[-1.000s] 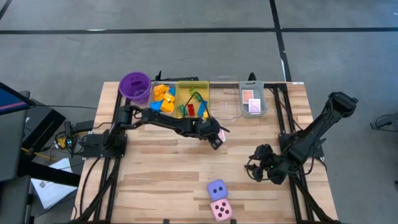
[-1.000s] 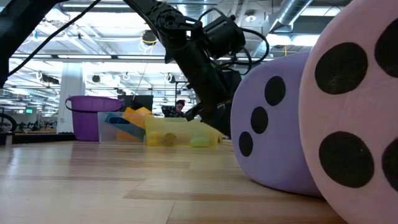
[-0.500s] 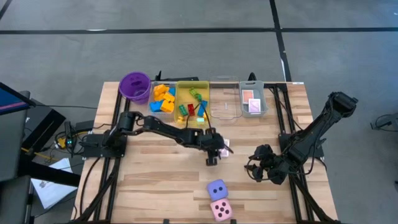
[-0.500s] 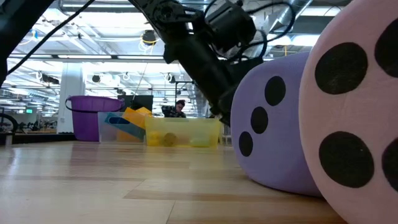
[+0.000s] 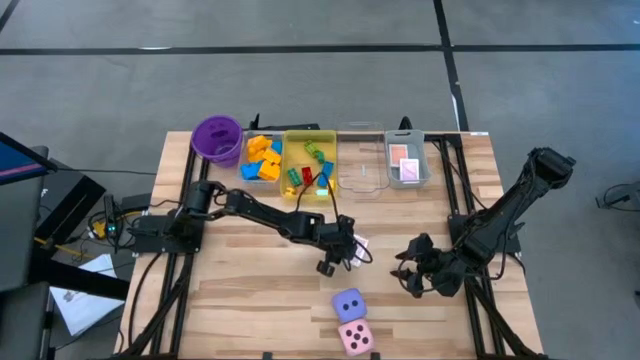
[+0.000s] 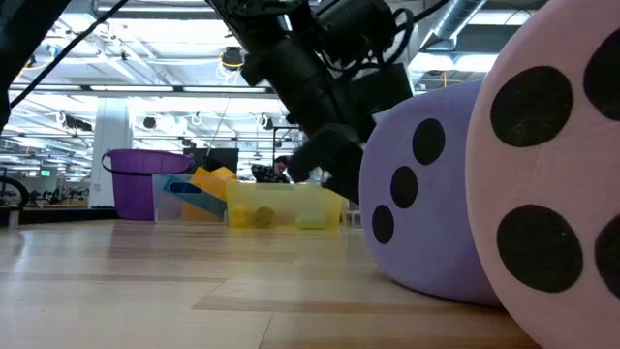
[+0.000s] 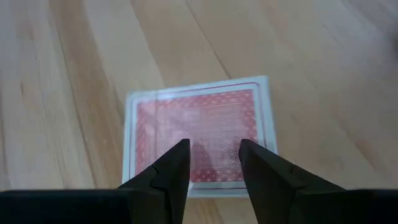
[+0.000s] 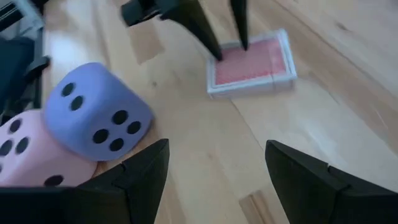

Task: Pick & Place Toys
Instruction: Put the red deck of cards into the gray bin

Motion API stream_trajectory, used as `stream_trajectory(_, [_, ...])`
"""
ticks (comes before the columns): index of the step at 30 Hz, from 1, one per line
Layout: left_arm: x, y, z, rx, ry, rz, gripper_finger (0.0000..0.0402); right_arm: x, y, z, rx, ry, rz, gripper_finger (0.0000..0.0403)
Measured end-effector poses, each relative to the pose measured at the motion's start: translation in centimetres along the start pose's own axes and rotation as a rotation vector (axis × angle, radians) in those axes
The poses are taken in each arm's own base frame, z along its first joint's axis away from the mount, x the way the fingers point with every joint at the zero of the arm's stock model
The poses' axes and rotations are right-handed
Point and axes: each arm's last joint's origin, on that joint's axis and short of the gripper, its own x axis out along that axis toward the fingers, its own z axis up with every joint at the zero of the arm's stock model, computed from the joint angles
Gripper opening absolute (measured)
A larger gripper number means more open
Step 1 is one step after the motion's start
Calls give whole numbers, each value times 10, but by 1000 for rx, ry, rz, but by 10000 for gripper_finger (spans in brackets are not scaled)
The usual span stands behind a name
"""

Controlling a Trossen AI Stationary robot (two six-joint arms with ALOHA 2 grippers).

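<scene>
A pink-backed card (image 7: 199,127) lies flat on the wooden table (image 5: 250,270), right of centre; it also shows in the high view (image 5: 359,244) and the right wrist view (image 8: 252,62). My left gripper (image 7: 214,165) is open, and its fingers point down over the card's near part. My right gripper (image 8: 217,180) is open and empty, low over the table to the right of the card (image 5: 412,272). The purple die (image 5: 348,304) and the pink die (image 5: 355,337) rest on the table near the front edge. Several bricks lie in the trays at the back. My left gripper comes at the card from above, slanting. Its two fingertips (image 8: 217,55) stand apart over the card's back (image 7: 214,140), near one long edge. I cannot tell whether they touch it. The card lies flat on the table.
At the back stand a purple cup (image 5: 217,138), a clear tray with yellow, orange and blue bricks (image 5: 262,160), a yellow tray with bricks (image 5: 310,162), a clear tray (image 5: 360,172) and a tray with cards (image 5: 407,163). The dice fill the low view's right side (image 6: 426,194).
My left gripper has gone from beside the yellow tray toward the table's near edge and down, and now stands over the card. My right gripper has kept still.
</scene>
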Motion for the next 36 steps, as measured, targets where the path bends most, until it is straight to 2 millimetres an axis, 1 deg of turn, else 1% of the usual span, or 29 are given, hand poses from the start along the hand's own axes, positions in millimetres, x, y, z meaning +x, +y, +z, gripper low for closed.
stream_trajectory(2, [-9, 3, 4, -10, -14, 23, 136, 0, 2, 1, -58, -10, 21, 260])
stream_trajectory(4, [-25, 8, 13, -52, -59, 54, 136, 0, 3, 1, -124, -14, 25, 260])
stream_trajectory(7, [-60, 20, 33, -203, -181, 97, 136, 0, 3, 1, -201, -17, 23, 260])
stream_trajectory(8, [-67, 22, 35, -273, -203, 97, 136, 0, 3, 2, -215, -17, 20, 260])
stream_trajectory(12, [-77, 26, 35, -617, -215, 120, 136, 4, 0, 7, -207, -26, -3, 260])
stream_trajectory(14, [-81, 27, 36, -734, -224, 127, 136, 6, -1, 9, -194, -33, -15, 260])
stream_trajectory(19, [-71, 20, 26, -927, -131, 107, 136, 12, -6, 17, -157, -48, -48, 260])
stream_trajectory(23, [-65, 16, 23, -1037, -98, 96, 136, 15, -9, 23, -142, -58, -72, 260])
stream_trajectory(25, [-56, 15, 25, -1074, -117, 73, 136, 17, -11, 25, -137, -55, -82, 260])
stream_trajectory(27, [-48, 11, 24, -1081, -92, 53, 136, 18, -12, 26, -137, -40, -78, 260])
stream_trajectory(29, [-38, 10, 31, -1080, -120, 32, 136, 20, -13, 28, -152, -16, -69, 260])
stream_trajectory(32, [-23, 6, 35, -1071, -101, -3, 136, 22, -14, 30, -177, 10, -53, 260])
stream_trajectory(36, [-10, 3, 36, -1083, -84, -21, 136, 23, -17, 32, -190, 30, -57, 260])
